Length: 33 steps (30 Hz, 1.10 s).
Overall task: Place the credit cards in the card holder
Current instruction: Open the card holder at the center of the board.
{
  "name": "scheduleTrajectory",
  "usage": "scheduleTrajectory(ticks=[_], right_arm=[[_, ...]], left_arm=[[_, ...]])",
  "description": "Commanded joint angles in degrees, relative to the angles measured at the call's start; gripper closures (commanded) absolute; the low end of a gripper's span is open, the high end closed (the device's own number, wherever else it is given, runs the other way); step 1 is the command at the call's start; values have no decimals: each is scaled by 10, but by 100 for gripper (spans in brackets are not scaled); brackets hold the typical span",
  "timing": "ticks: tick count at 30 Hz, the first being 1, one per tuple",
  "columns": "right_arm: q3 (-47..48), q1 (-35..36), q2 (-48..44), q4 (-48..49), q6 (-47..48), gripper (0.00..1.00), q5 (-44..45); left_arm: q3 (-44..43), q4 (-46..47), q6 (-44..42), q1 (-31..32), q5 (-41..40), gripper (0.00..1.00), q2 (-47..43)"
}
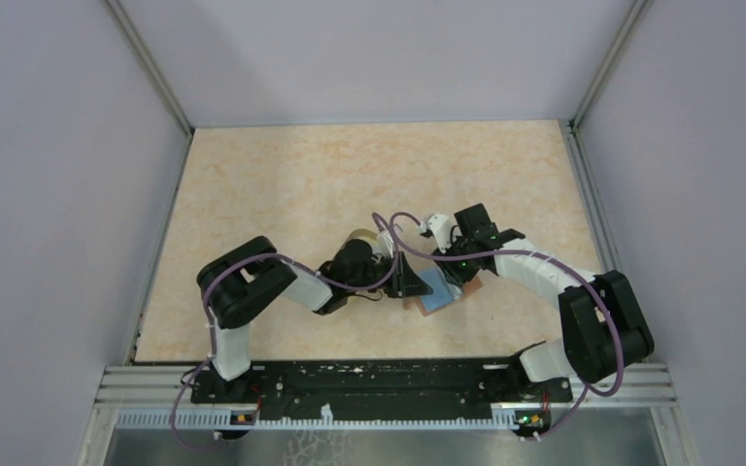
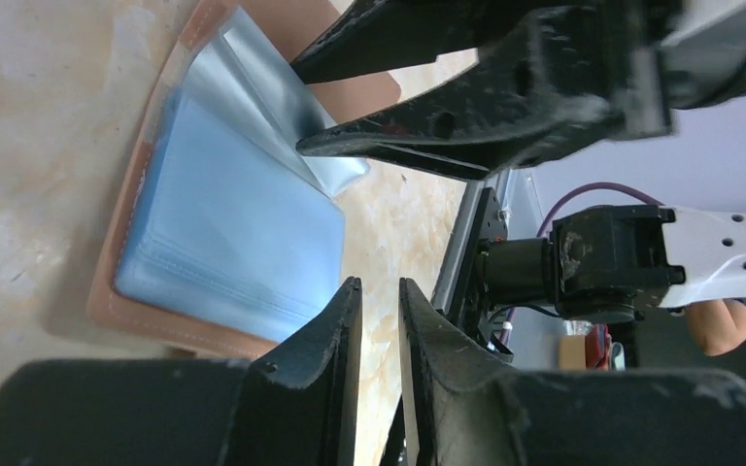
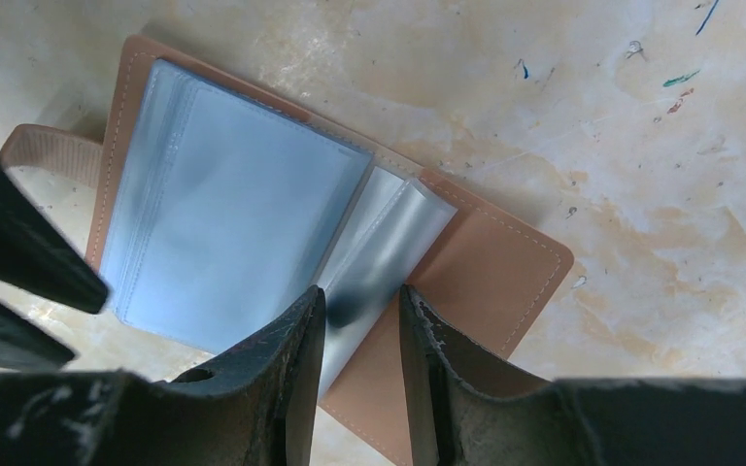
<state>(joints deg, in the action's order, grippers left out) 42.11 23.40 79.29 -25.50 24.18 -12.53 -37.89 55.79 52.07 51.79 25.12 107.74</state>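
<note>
Right claw (image 3: pixel 361 296): jaws part open, straddling a raised clear sleeve (image 3: pixel 389 243) of the card holder (image 3: pixel 223 223); firm grip not confirmed. Left claw (image 2: pixel 379 286): jaws a narrow slit apart, nothing between them, tips near the holder's edge. Holder lies open on the desk (image 1: pixel 301 175), blue sleeves up, tab (image 3: pixel 44 155) at 9 o'clock in the right wrist view; from above it sits at 5 o'clock of desk centre, between both claws
</note>
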Motion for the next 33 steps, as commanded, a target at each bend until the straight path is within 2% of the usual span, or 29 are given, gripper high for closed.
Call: scheduleTrajectory(ticks=[1,7,16,20,26,33], right_arm=[[24,-8,-1,-1,-6,66,-16],[25,-12,-8,0,-8,65,-11],[16,-23,-53,24,-12,58,25],[13,-26,-53,33,-11,57,60],[16,-32,-52,32,-14,58,63],[19,-52,-88,27,-28,59,13]], left_arm=[[-40,25,33,10,-13,75,59],[-78,-17,46,10,-56,76,123],[-98,-65,22,10,-87,76,118],[-117,-89,13,10,-86,75,120],[-164,-112,10,10,-64,73,149],[-205,-117,19,10,-46,73,176]])
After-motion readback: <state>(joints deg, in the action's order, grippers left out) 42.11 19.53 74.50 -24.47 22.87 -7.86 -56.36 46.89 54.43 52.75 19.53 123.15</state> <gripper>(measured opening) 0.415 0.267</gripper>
